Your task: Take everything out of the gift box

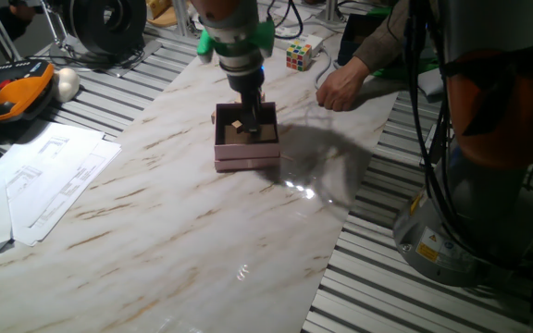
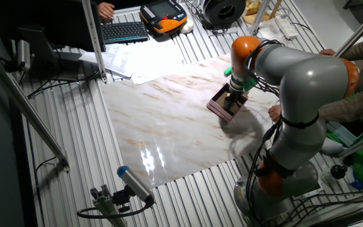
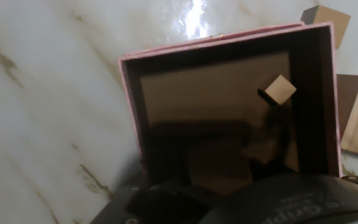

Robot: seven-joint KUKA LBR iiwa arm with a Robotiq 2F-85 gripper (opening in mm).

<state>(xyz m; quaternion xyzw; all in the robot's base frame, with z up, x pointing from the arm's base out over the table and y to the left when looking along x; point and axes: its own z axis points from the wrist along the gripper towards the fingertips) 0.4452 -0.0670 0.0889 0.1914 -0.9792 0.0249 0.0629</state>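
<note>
Gift box: the small square pale pink cardboard gift box (image 1: 246, 146) sits on the white marble-patterned surface (image 1: 174, 222), open side up, so the dark brown interior is reachable from above.
Box position: near the far middle of the surface, directly under the arm; in the other fixed view it lies at the right-hand edge of the marble sheet.
Contents: one small light tan wooden block (image 3: 281, 89) rests on the box floor, tilted on a corner or edge, close to one wall. No other block is discernible inside; part of the floor is hidden by the hand.
Removed items: two light tan wooden blocks (image 3: 325, 20) lie outside the box wall on the surface, judged already taken out.
End effector: the two-finger end effector (image 1: 247, 113) is lowered vertically into the box opening. Finger spacing and any grasp cannot be told; the fingers are dark against the dark interior.
Step in hand: judged to be work inside the box; its exact stage cannot be told.
Risk: the block's closeness to the wall leaves little finger clearance.
Bystander: a person's hand (image 1: 341, 88) rests beyond the box, apart from it.
Other object: a multicoloured puzzle cube (image 1: 300, 55) stands farther back.
</note>
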